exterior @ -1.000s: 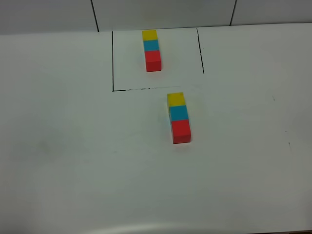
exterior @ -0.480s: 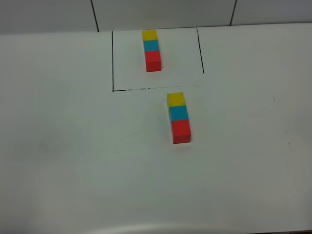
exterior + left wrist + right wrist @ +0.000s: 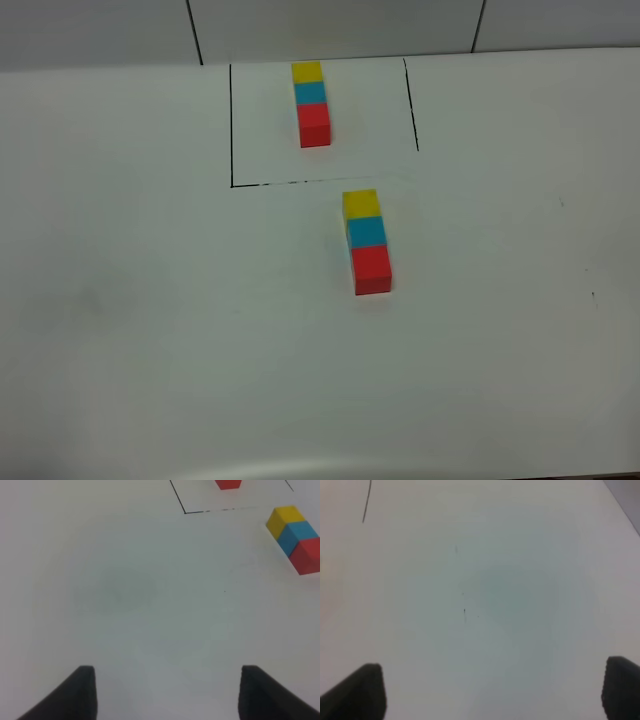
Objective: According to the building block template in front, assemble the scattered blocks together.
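Note:
The template [image 3: 311, 102] is a row of yellow, cyan-blue and red cubes inside a black drawn outline [image 3: 232, 125] at the back of the white table. In front of it the other three cubes touch in a row: yellow [image 3: 361, 203], cyan-blue [image 3: 366, 231], red [image 3: 371, 268]. This row also shows in the left wrist view [image 3: 295, 537]. No arm shows in the high view. My left gripper [image 3: 165, 692] is open and empty over bare table, apart from the row. My right gripper [image 3: 495, 692] is open and empty over bare table.
The white table [image 3: 150, 330] fills the view, with a grey panelled wall behind it. The table's curved front edge [image 3: 300, 467] runs along the bottom. A corner of the outline shows in the left wrist view [image 3: 186, 512].

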Controlling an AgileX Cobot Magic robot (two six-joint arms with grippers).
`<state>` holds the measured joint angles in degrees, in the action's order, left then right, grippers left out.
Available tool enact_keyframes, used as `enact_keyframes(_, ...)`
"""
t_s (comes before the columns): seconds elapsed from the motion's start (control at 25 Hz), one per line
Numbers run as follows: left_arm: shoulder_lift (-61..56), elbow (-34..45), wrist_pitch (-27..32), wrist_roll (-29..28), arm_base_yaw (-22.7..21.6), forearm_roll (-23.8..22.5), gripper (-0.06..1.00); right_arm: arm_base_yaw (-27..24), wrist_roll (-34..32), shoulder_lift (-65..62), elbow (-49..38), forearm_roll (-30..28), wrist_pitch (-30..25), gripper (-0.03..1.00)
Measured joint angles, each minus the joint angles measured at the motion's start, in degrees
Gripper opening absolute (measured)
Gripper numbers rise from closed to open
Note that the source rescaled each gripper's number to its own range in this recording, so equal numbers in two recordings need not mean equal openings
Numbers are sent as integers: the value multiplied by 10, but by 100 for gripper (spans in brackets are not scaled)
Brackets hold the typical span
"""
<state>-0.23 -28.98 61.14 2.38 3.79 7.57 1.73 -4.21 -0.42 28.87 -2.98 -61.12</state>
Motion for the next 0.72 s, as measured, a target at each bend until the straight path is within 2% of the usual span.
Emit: enact_keyframes(0.72,0,0,0,0,0,0,31,-1,13,0,0,11,0,75)
